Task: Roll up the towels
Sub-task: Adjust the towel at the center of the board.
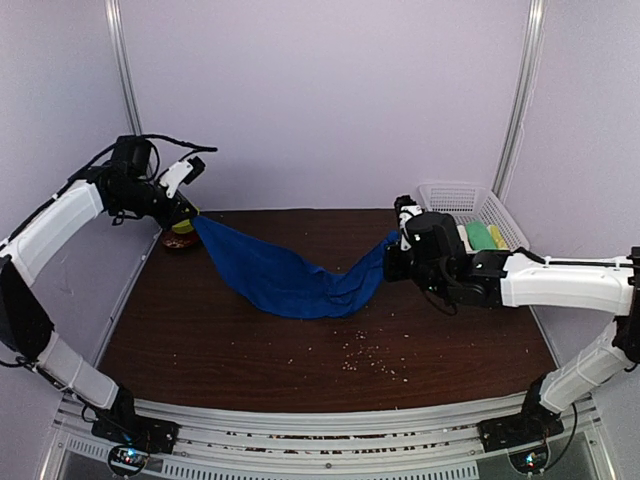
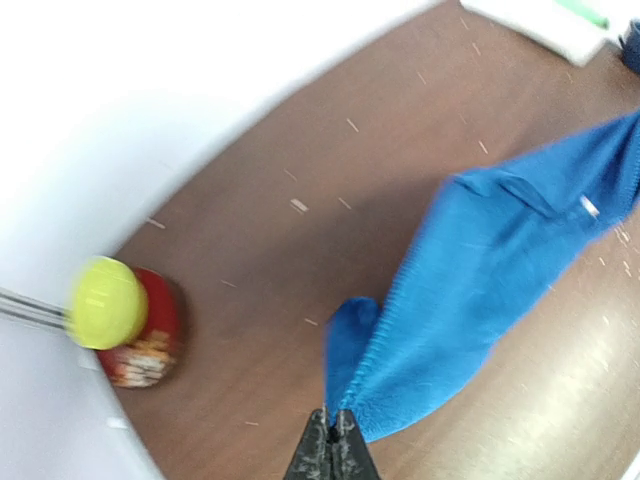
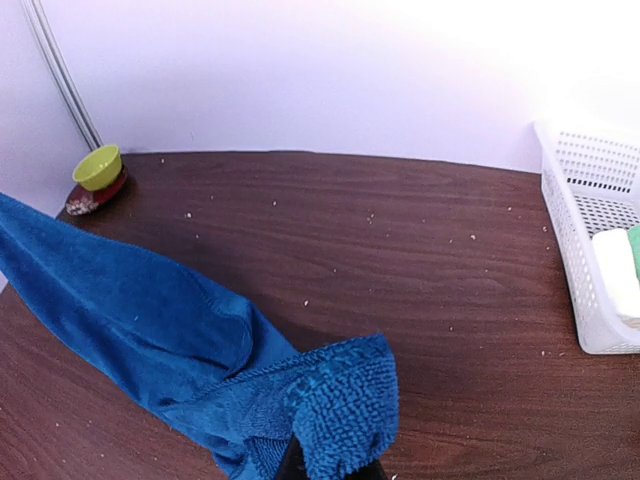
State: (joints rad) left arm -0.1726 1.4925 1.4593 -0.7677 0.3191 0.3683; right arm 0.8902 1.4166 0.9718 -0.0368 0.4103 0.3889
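The royal blue towel [image 1: 285, 280] hangs stretched between my two grippers above the dark wooden table, and its sagging middle hangs clear of the tabletop. At the back left, my left gripper [image 1: 192, 215] is shut on one corner; the left wrist view shows the pinched edge [image 2: 360, 400] fanning out from the closed jaws [image 2: 335, 425]. My right gripper [image 1: 392, 247] is shut on the opposite end, where the towel's looped corner [image 3: 345, 410] drapes over the fingers and hides most of them [image 3: 328, 468]. The blue cloth [image 3: 130, 310] runs off to the left.
A white mesh basket [image 1: 450, 190] stands at the back right, its wall [image 3: 575, 250] close to my right gripper; a white roll [image 3: 615, 265] and green and yellow items lie inside. A yellow-green bowl [image 1: 182, 228] on a red dish sits below my left gripper. Crumbs [image 1: 370, 360] dot the table.
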